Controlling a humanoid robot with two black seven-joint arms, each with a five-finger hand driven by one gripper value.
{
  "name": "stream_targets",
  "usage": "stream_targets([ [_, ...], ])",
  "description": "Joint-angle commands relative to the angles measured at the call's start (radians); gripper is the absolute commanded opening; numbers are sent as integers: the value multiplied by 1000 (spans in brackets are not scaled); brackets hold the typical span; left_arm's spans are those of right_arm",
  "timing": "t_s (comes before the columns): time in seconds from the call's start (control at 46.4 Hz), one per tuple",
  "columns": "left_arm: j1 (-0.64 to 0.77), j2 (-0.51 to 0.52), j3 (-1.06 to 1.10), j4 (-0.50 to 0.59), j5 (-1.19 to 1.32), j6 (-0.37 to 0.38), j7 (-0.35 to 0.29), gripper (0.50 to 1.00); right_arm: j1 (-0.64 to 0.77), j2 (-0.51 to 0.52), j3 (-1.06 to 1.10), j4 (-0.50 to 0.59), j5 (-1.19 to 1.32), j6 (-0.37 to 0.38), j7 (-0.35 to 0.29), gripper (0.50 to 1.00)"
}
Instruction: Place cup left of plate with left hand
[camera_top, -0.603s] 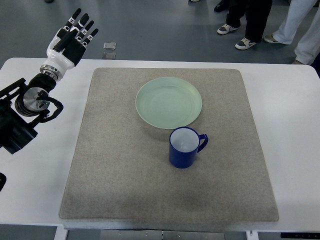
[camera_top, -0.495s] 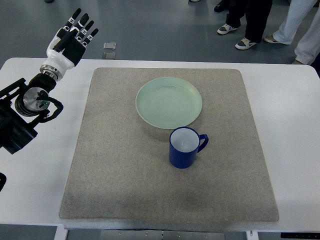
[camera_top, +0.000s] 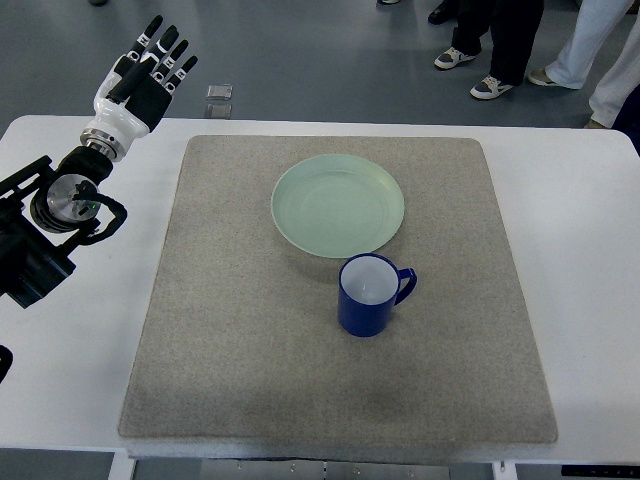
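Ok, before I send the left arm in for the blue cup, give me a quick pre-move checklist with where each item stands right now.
1. Left robot hand free: ok, fingers extended, holding nothing, raised at the table's far left corner.
2. Cup upright and graspable: ok, standing on the mat, handle pointing right, away from the approaching arm.
3. Cup clear of plate: cannot tell, its rim sits right at the plate's near edge; a gap is not clear.
4. Target spot left of the plate: ok, bare mat there.
5. Path from hand to cup: ok, nothing lies between except the plate's left edge to skirt.
6. Cup contents: ok, white interior looks empty.
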Motion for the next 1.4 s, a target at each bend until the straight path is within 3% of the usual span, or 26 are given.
stream_targets([
  [0.0,-4,3,0,-5,0,5,1,1000,0,0,0,0,0,0,0,932],
  [0.215,-15,17,87,-85,2,5,11,999,0,0,0,0,0,0,0,932],
  [0.668,-67,175,279,-298,55,-8,15,999,0,0,0,0,0,0,0,932],
  [0.862,-67,206,312,-312,138,-84,20,996,0,0,0,0,0,0,0,932],
  [1.098,-67,255,326,-318,320,-258,20,996,0,0,0,0,0,0,0,932],
  [1.378,-63,289,326,-319,569,-261,18,999,0,0,0,0,0,0,0,932],
])
